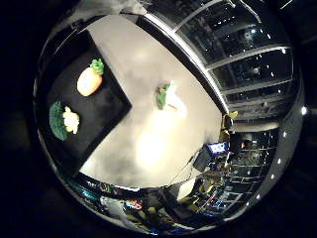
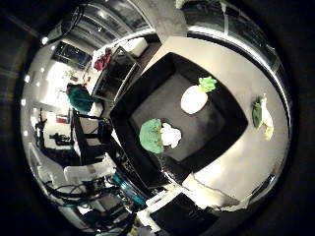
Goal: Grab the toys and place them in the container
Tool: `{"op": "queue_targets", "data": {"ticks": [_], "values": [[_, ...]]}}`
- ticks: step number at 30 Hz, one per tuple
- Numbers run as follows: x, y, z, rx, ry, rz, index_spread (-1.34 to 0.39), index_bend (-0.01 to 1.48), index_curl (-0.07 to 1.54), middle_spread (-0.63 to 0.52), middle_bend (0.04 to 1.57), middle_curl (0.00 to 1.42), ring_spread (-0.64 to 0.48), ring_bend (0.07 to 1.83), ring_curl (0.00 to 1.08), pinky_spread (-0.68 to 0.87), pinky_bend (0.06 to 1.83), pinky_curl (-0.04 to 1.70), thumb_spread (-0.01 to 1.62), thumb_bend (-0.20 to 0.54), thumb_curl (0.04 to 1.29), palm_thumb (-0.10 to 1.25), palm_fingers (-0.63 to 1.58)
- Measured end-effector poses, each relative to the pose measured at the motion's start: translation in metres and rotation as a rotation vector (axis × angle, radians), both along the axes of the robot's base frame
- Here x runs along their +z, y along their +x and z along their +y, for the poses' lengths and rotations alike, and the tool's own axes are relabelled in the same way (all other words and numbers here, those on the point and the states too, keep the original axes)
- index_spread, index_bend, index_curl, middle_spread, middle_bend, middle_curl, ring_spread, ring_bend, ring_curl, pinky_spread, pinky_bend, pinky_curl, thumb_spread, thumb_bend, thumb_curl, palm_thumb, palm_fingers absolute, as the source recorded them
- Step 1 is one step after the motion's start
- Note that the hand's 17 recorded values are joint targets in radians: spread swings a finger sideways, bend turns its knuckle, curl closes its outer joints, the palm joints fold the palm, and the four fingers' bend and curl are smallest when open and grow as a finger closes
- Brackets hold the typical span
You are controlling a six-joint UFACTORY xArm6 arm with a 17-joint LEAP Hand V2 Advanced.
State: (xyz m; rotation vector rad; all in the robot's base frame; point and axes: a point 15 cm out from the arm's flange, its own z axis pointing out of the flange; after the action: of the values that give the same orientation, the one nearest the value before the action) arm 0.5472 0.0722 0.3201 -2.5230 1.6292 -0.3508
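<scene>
A black square tray-like container [image 2: 231,115] stands on a pale table [image 1: 148,74]. Inside it lie an orange carrot-shaped toy with a green top [image 1: 89,79] and a green and cream toy [image 1: 63,120]. A third toy, white with green leaves [image 1: 168,96], lies on the table outside the container, a short way from its corner. All of these look small and far below the palm. No part of my hand shows in either view.
The table's edge [image 1: 198,64] runs along a wall of dark windows. Beyond the other side of the table stand dark chairs [image 2: 91,132], a shelf [image 2: 115,69] and cluttered room equipment [image 1: 213,153].
</scene>
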Motion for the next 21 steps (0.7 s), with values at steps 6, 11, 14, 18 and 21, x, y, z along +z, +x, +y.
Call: {"op": "queue_targets", "data": {"ticks": [6,11,14,18,21], "values": [[0.019,-0.011,-0.113,-0.099,-0.030,-0.027,-0.37,0.15,0.22,0.05,0.30,0.34,0.15,0.49,0.26,0.40,0.70,0.19,0.89,-0.033,0.32,0.59,0.08],[0.018,-0.026,-0.205,-0.220,-0.040,-0.020,-0.37,0.17,0.24,0.02,0.33,0.35,0.13,0.49,0.25,0.40,0.65,0.18,0.96,-0.026,0.32,0.59,0.14],[0.000,-0.038,-0.255,-0.292,-0.038,0.010,-0.37,0.17,0.25,0.00,0.34,0.35,0.11,0.48,0.25,0.39,0.62,0.18,0.98,-0.023,0.32,0.60,0.16],[-0.033,-0.048,-0.296,-0.360,-0.024,0.069,-0.36,0.16,0.26,-0.01,0.34,0.34,0.10,0.46,0.24,0.40,0.60,0.19,1.00,-0.022,0.32,0.62,0.19],[-0.054,-0.046,-0.306,-0.380,-0.014,0.099,-0.35,0.16,0.27,-0.02,0.34,0.34,0.10,0.46,0.24,0.40,0.58,0.19,1.01,-0.024,0.32,0.63,0.21]]}}
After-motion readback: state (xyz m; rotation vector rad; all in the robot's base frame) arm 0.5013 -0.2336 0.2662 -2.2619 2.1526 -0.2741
